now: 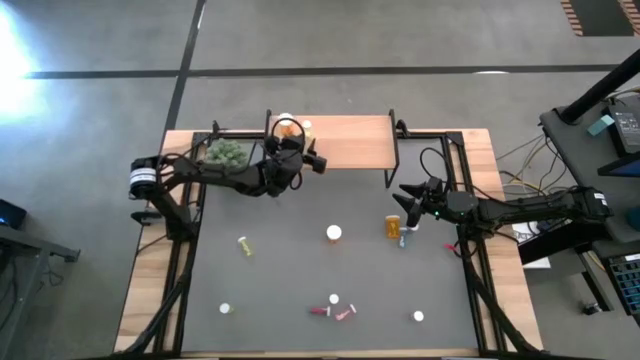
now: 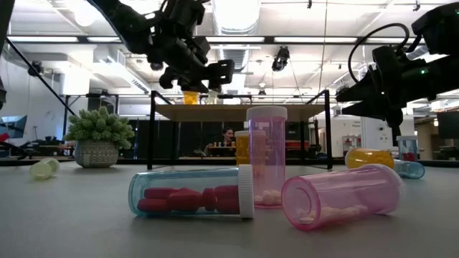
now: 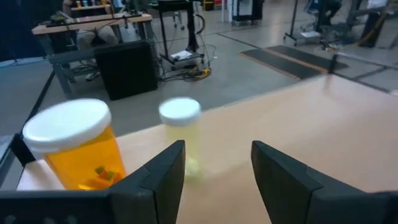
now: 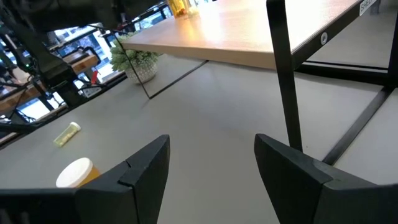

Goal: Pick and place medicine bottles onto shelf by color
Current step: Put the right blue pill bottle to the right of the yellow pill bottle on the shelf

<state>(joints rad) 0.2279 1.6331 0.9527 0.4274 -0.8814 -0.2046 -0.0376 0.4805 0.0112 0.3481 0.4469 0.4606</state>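
The left tool (image 3: 214,171) is held partly open and empty over the light-wood shelf on black legs (image 1: 350,142), beside an orange white-capped bottle (image 3: 71,149) and a pale yellowish one (image 3: 181,127) standing there, so a placing step is judged just finished. The right tool (image 4: 211,165), also open and empty, is poised above the grey tabletop (image 1: 290,280) near an orange bottle (image 1: 393,226) lying on its side, judged the next pick. The scattered bottles' contents are hard to make out from above.

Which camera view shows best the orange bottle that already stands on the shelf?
The left wrist view: the orange bottle stands close and large on the shelf, with pills visible inside. The high view shows it only small, partly hidden by the left gripper. The low view shows a distant part; the right wrist view only a sliver.
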